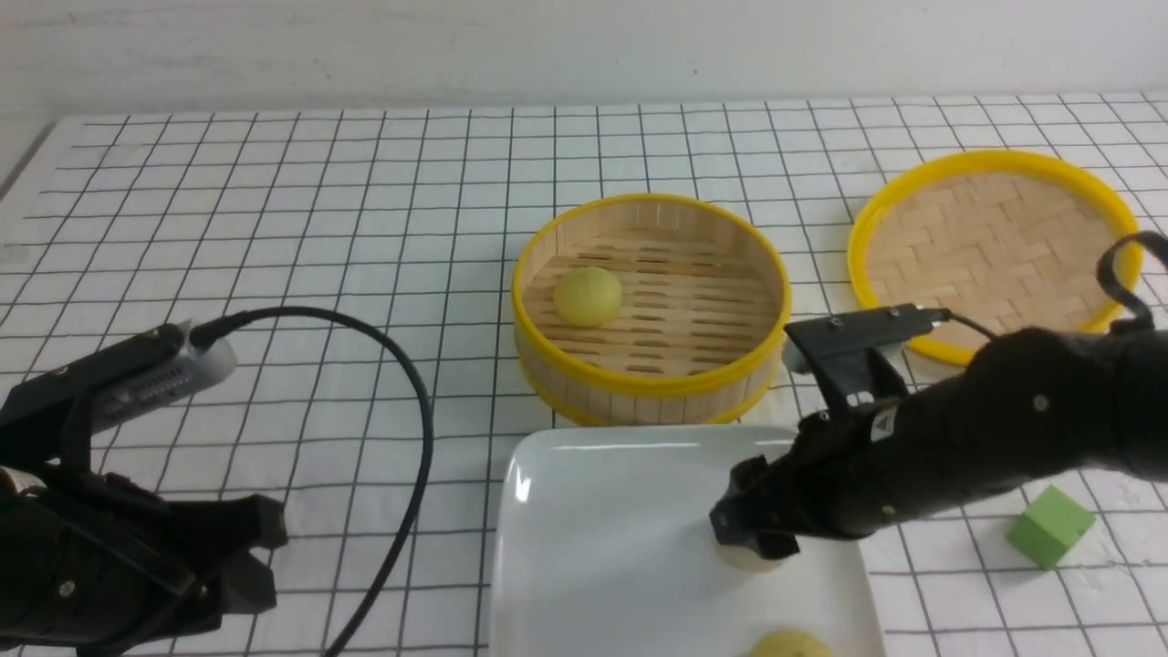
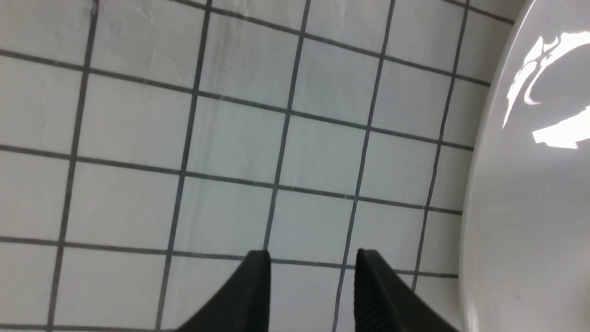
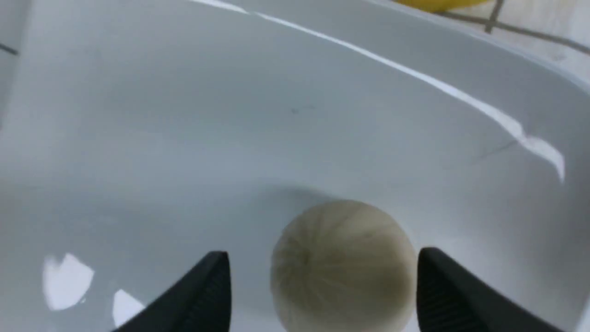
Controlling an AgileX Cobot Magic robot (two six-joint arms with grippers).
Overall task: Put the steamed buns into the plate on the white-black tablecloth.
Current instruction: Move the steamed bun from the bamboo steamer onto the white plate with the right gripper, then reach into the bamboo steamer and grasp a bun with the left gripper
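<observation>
Front view shows two steamed buns already in the plate: the near yellow bun at its near edge and the beige bun under the right gripper. The last yellow bun sits in the steamer basket just behind the plate, so one transfer appears to be left.

Left wrist view shows the left gripper over the white-black tablecloth just beside the plate's rim, its jaws a little apart and empty.

Right wrist view shows the right gripper's jaws spread wide on either side of the beige bun, clear of it. The bun rests on the plate floor, so this placement looks finished.
</observation>
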